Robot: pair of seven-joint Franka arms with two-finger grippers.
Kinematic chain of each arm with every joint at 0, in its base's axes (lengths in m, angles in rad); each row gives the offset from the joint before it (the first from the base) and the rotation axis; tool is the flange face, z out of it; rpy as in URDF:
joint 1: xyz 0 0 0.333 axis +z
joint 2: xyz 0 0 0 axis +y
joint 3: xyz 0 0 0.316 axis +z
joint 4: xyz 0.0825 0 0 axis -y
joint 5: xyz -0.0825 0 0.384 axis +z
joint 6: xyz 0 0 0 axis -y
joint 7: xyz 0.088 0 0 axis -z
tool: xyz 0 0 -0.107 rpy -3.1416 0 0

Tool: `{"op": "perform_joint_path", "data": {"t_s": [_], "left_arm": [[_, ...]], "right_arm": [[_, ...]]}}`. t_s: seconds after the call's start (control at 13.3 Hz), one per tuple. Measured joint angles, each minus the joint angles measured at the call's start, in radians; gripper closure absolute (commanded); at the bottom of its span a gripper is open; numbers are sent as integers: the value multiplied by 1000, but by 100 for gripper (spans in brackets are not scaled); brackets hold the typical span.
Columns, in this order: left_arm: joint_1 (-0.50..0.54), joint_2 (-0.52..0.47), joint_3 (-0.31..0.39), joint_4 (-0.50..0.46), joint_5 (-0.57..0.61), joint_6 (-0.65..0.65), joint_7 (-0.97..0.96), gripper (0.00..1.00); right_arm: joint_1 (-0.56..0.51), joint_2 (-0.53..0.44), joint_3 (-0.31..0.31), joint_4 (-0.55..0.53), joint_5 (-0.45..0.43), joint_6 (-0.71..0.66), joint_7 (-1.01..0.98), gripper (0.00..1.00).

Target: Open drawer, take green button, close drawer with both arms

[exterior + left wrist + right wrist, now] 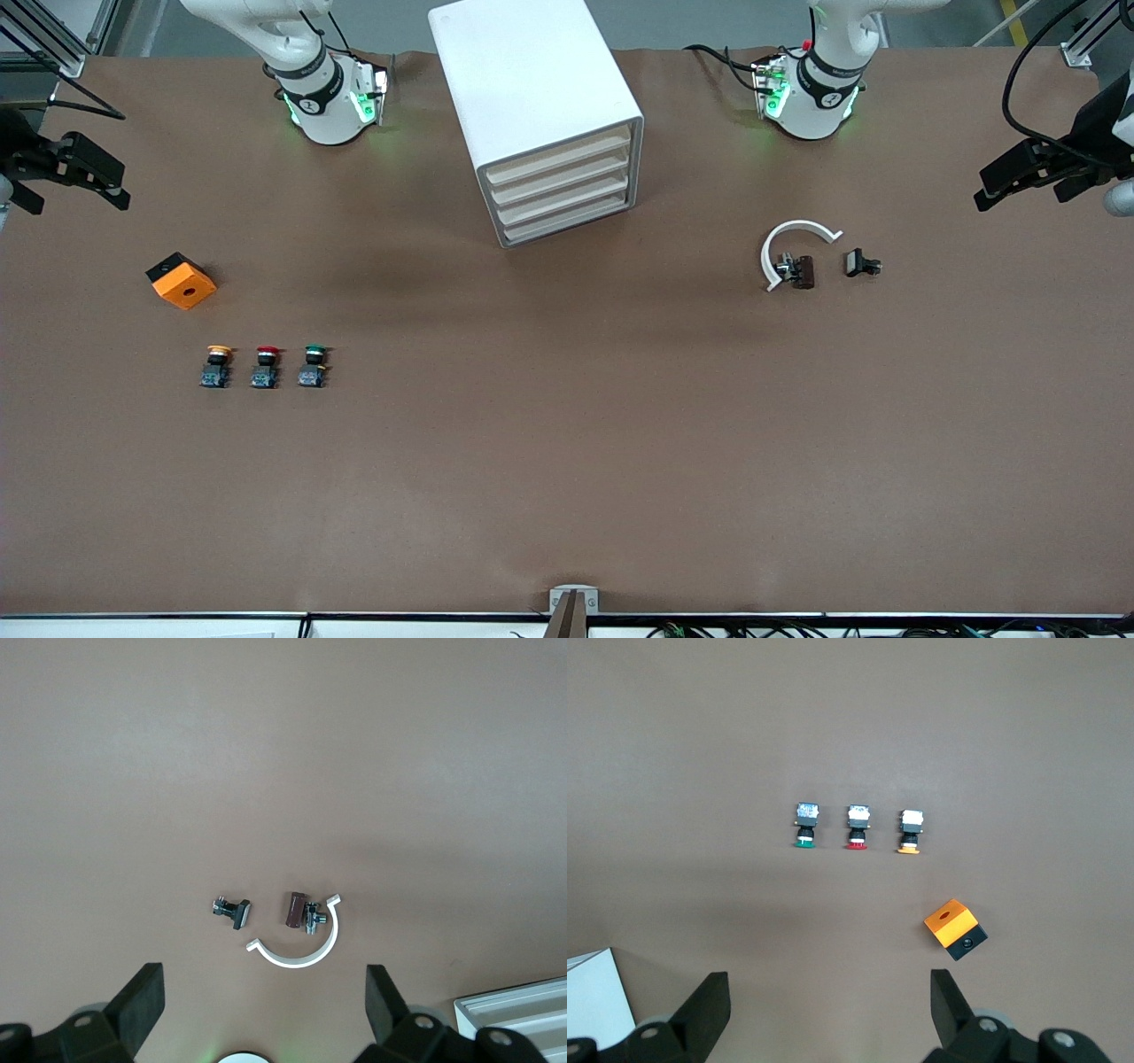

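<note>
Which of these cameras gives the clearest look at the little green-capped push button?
The right wrist view: the small green-capped push button sits near its middle, unobstructed, at one end of a row with the red-capped button and the yellow-orange-capped button. The front view shows it smaller. The left wrist view does not show it.

i see the brown table (567, 461) carrying a white cabinet (532, 97) near the arms' bases, its four drawers (560, 190) all shut. taking the cabinet as my landmark: toward the right arm's end and nearer the front camera sits an orange block (182, 281); nearer still, three push buttons stand in a row, yellow-orange-capped button (215, 366), red-capped button (264, 366), then the green-capped button (312, 366) closest to the cabinet. toward the left arm's end lies a white curved clip (791, 248), a brown piece (801, 271) touching it, and a small black part (860, 263) just beside.
</note>
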Motion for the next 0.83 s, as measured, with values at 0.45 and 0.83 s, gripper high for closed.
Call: {"op": "perform_joint_path", "data": {"t_s": [0.45, 0.83], "left_arm": [[-11, -1, 3, -2, 0, 0, 0, 0], [-16, -1, -20, -3, 0, 0, 1, 0]], "right_arm": [[0, 0, -2, 2, 0, -1, 0, 0], [1, 5, 0, 1, 0, -14, 0, 0]]}}
